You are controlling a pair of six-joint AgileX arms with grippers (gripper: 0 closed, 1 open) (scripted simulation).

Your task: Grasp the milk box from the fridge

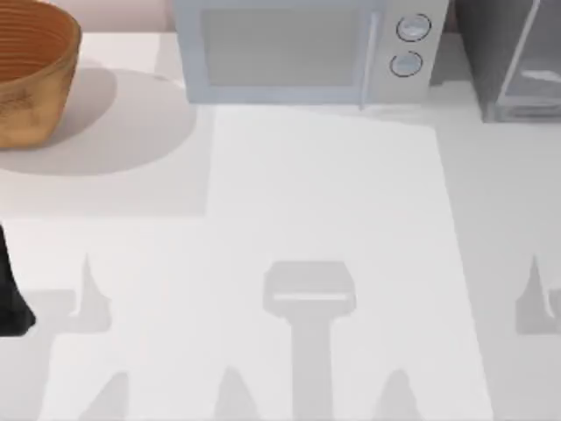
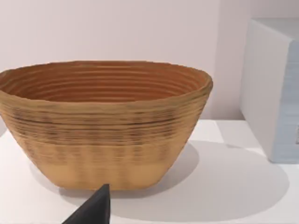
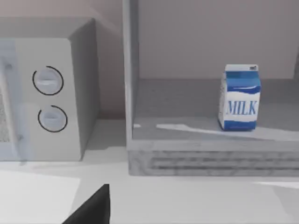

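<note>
Overhead, the fridge stood at the table's far right corner beside the microwave, a woven basket at the far left. Near that basket, the left gripper's spread could not be told. From the right wrist, the milk box stood upright on the open fridge's shelf, long axis vertical, "MILK" face outward; the right gripper's spread was likewise unclear. Approach seemed barely begun; next, reaching inside.

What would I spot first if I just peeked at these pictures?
Probably the small blue and white milk carton, standing upright on a shelf inside the open grey fridge. Next, the big brown woven basket at the table's far left, and the pale blue-grey microwave with two round knobs at the back.
</note>
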